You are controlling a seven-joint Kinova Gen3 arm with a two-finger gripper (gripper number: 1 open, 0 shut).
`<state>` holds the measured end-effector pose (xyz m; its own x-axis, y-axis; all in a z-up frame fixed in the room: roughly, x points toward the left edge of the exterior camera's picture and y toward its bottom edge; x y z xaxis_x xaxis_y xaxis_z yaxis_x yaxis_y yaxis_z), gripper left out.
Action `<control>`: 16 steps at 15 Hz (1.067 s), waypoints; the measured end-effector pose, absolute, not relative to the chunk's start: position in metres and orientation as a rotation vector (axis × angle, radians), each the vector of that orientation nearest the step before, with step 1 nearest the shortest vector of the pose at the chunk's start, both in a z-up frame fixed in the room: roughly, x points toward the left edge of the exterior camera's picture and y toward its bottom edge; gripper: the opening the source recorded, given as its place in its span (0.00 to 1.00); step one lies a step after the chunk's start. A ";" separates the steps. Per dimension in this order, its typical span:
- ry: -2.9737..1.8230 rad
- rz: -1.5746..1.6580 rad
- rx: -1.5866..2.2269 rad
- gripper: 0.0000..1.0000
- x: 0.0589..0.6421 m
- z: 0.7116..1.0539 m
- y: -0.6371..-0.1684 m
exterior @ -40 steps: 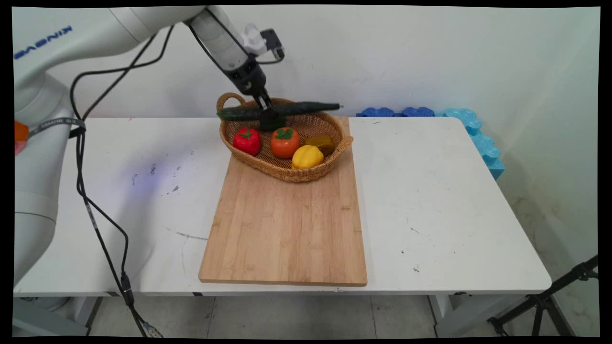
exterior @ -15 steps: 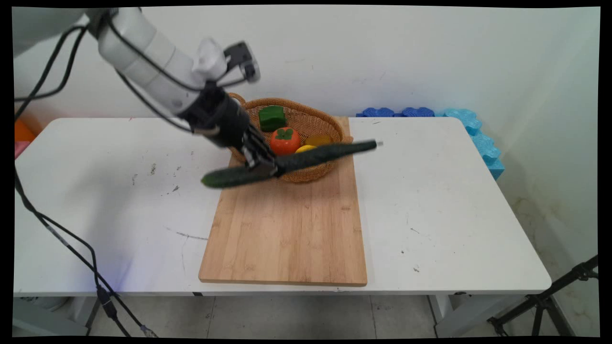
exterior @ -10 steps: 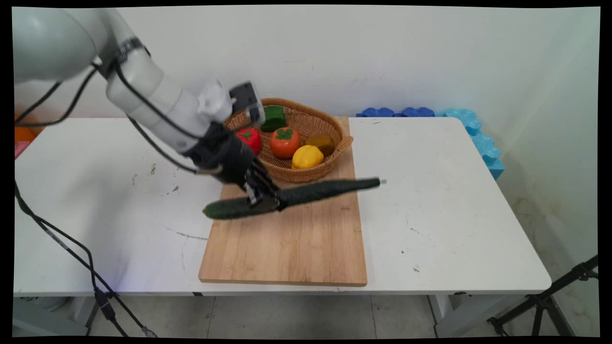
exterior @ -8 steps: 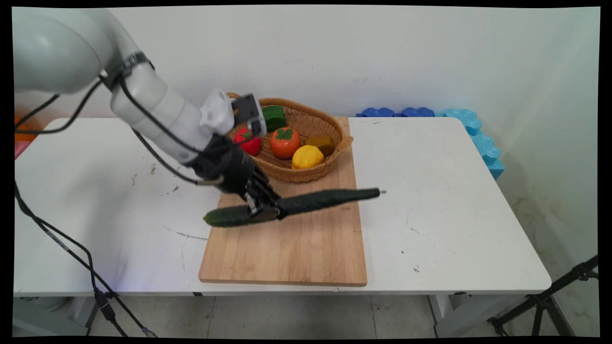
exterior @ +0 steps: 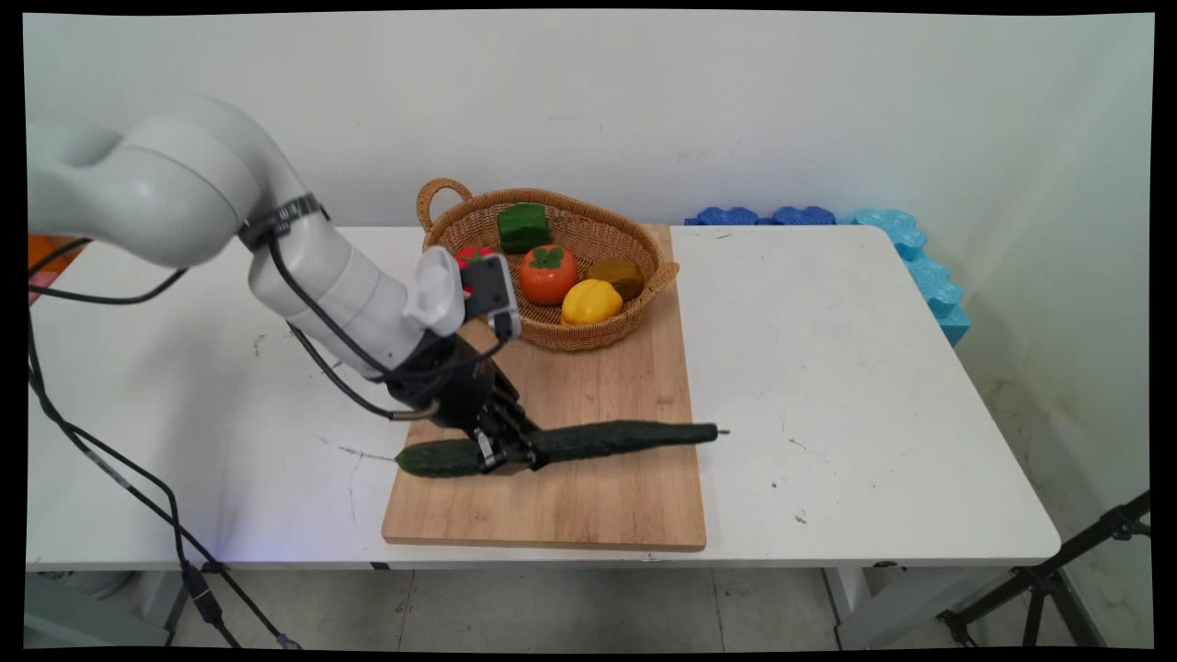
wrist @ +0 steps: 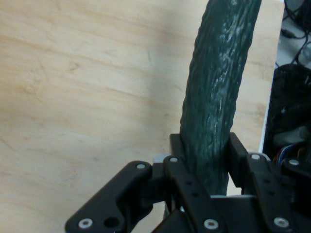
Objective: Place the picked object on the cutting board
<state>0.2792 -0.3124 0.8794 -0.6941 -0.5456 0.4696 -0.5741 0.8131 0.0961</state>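
Hand view shows the gripper (wrist: 206, 160) clamped on a dark green cucumber (wrist: 218, 92), one finger (wrist: 177, 148) pressed on each side, with the wooden board (wrist: 87, 97) right beneath. From the main view, the cucumber (exterior: 588, 441) lies nearly level across the board (exterior: 570, 496), low over it or resting on it; both ends overhang. Doing this well means keeping it level and close to the wood. Behind stands a wicker basket (exterior: 657, 253) of toy vegetables.

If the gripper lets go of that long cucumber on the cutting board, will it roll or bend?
The cucumber looks stiff: held off-centre by the gripper, it stays nearly straight. Being round, it may roll a little on the flat cutting board. Its bumpy skin probably resists slipping.
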 end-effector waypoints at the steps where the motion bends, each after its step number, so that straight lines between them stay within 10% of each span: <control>1: -2.517 0.077 0.828 0.00 0.279 0.873 -0.311; 13: -2.553 0.066 0.804 0.00 0.277 0.838 -0.306; 14: -2.553 0.066 0.800 1.00 0.277 0.836 -0.306; 16: -2.550 0.066 0.792 1.00 0.275 0.835 -0.306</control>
